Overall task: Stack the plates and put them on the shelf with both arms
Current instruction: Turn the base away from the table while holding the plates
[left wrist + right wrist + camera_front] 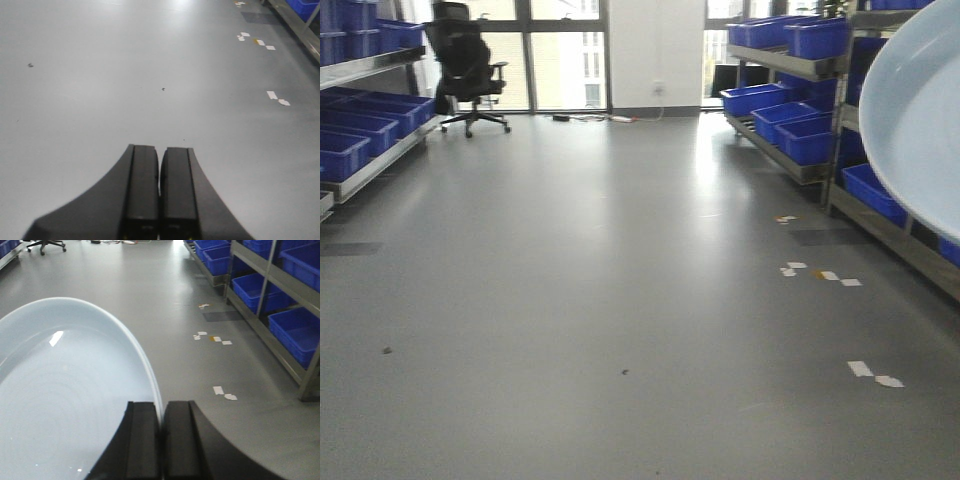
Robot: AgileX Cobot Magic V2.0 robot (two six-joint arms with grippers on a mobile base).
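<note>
Your right gripper (pixel 161 440), bottom centre of its wrist view: jaws pinched on the rim of a plate (pixel 65 390). The plate fills the lower left of that view, held above the floor (pixel 165 305); in the front view it sits at the upper right edge. Your left gripper (pixel 160 195): jaws pressed together, nothing between them, bare floor beyond. Right side: rack (pixel 300 287) with blue crates (pixel 300 332). Paper scraps (pixel 223 393) lie on the floor near it.
</note>
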